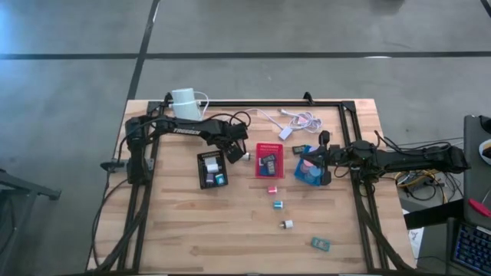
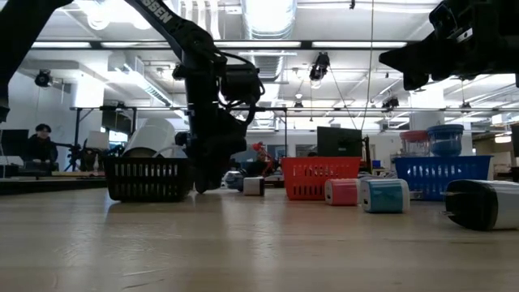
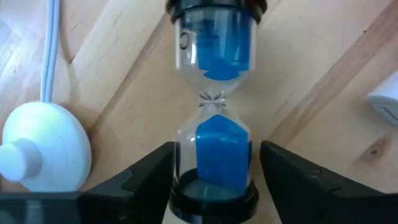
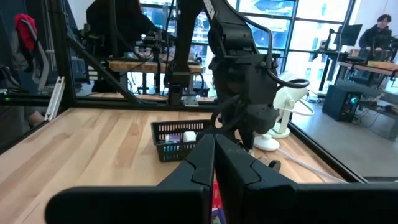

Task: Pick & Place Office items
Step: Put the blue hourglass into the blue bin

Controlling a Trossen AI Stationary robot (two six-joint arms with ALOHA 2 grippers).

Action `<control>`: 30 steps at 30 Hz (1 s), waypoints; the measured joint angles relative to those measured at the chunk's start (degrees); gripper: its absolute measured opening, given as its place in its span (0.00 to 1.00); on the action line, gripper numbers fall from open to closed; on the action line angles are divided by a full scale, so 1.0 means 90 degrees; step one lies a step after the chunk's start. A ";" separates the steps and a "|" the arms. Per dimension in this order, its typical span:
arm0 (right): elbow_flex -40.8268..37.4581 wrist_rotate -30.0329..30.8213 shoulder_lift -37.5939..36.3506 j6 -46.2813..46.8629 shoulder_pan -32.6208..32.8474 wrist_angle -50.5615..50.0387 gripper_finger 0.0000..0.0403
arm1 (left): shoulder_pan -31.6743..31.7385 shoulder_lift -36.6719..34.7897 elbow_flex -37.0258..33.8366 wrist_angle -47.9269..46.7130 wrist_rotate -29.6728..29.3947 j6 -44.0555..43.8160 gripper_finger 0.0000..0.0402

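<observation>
Left gripper (image 3: 214, 186) is low over the table (image 1: 192, 230), just beside the black tray (image 1: 211, 169) on the side toward the red tray (image 1: 269, 160). An hourglass with blue sand (image 3: 214, 106) lies on the table with one dark end cap between the jaws. The jaws stand apart, one finger on each side of that cap, close to it; contact cannot be confirmed. A white round device (image 3: 43, 146) sits just beside.

Right gripper (image 4: 214, 162) hangs above the blue tray (image 1: 308, 165), jaws pressed together, holding nothing.

Loose small blocks (image 1: 278, 205) lie in a row on the table nearer the front edge.
</observation>
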 joint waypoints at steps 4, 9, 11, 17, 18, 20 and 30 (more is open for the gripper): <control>0.0000 -0.0002 0.0000 -0.0002 0.0000 0.0000 0.02 | 0.0012 0.0000 -0.0081 0.0148 -0.0013 0.0314 0.50; 0.0000 0.0001 0.0000 -0.0007 0.0000 -0.0022 0.02 | 0.0010 0.0000 -0.0098 0.0250 -0.0062 0.0861 0.43; 0.0000 0.0001 0.0000 -0.0010 0.0000 -0.0029 0.02 | 0.0010 0.0000 -0.0100 0.0346 -0.0075 0.1036 0.43; 0.0000 0.0001 0.0000 -0.0012 0.0001 -0.0065 0.02 | -0.0010 0.0000 -0.0099 0.0500 -0.0433 0.1245 0.43; 0.0000 0.0001 -0.0001 -0.0012 0.0000 -0.0071 0.02 | -0.0019 0.0000 -0.0100 0.0498 -0.0440 0.1301 0.43; 0.0000 0.0001 0.0000 -0.0012 0.0002 -0.0073 0.02 | -0.0055 -0.0037 -0.0101 0.0493 -0.0459 0.1394 0.43; 0.0000 0.0001 0.0016 -0.0256 0.0002 -0.0078 0.02 | -0.0732 -0.1052 -0.0099 0.0320 -0.0575 0.1915 0.43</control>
